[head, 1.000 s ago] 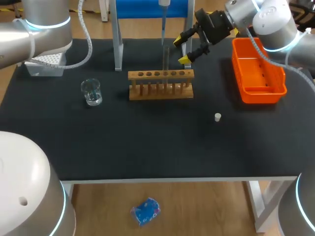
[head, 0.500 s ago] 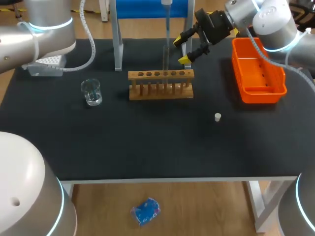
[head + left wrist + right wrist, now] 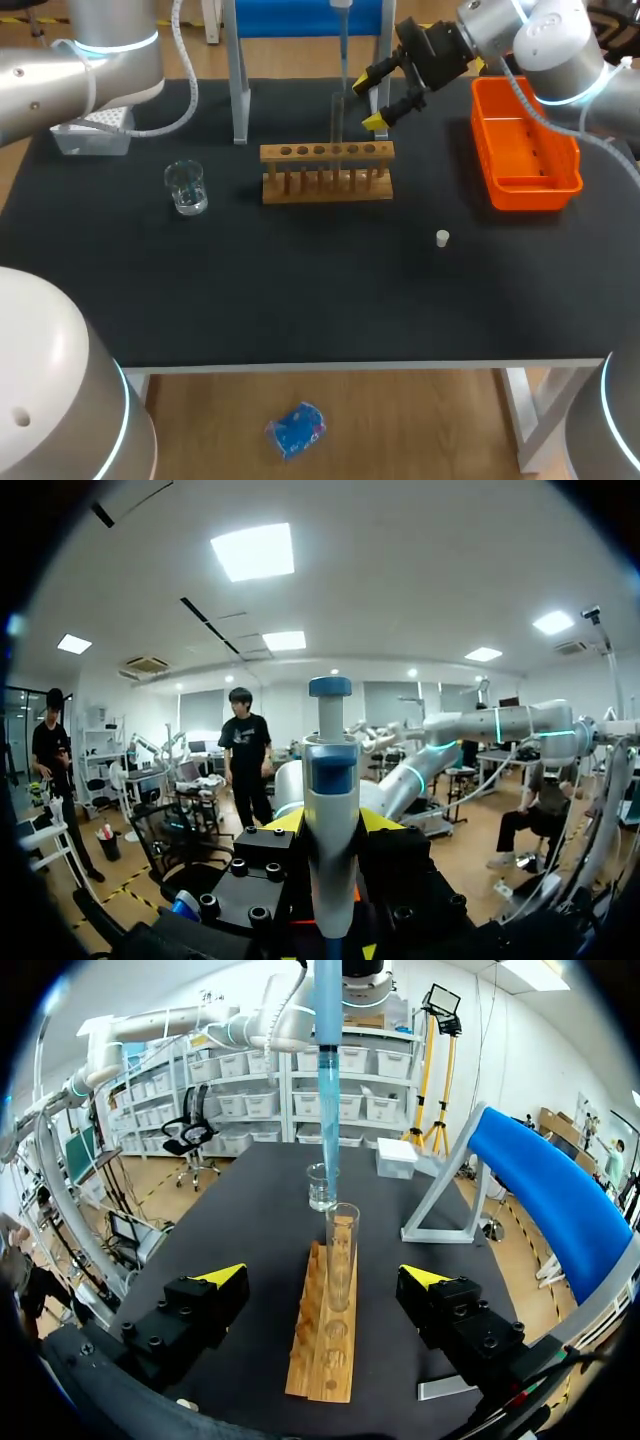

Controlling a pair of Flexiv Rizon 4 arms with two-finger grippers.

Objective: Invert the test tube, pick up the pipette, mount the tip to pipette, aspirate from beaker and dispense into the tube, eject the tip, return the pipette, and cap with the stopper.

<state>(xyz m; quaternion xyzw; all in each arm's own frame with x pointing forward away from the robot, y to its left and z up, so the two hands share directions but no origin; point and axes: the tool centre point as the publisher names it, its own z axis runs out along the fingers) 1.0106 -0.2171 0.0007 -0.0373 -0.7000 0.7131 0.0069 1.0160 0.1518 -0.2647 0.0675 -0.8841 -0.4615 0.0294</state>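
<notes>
A clear test tube [image 3: 337, 118] [image 3: 341, 1255] stands upright in the wooden rack [image 3: 327, 170] [image 3: 325, 1345]. The pipette [image 3: 341, 6] [image 3: 331, 810], white with a blue top, hangs upright over it. Its long blue tip [image 3: 327, 1060] ends right at the tube's mouth. My left gripper [image 3: 332, 825] is shut on the pipette's body; it is out of the head view. My right gripper [image 3: 378, 96] [image 3: 325, 1276] stands open just behind the rack, both fingers to the right of the tube without touching it. The beaker [image 3: 187, 187] [image 3: 322, 1186] sits to the rack's left. A white stopper [image 3: 442, 238] lies at front right.
An orange bin [image 3: 524, 145] stands at the right edge of the table. A white tip box [image 3: 93, 130] is at the back left. The blue pipette stand [image 3: 240, 70] rises behind the rack.
The left arm has swung a little to the right, carrying the pipette slightly right above the tube. The right arm and gripper have stayed still.
</notes>
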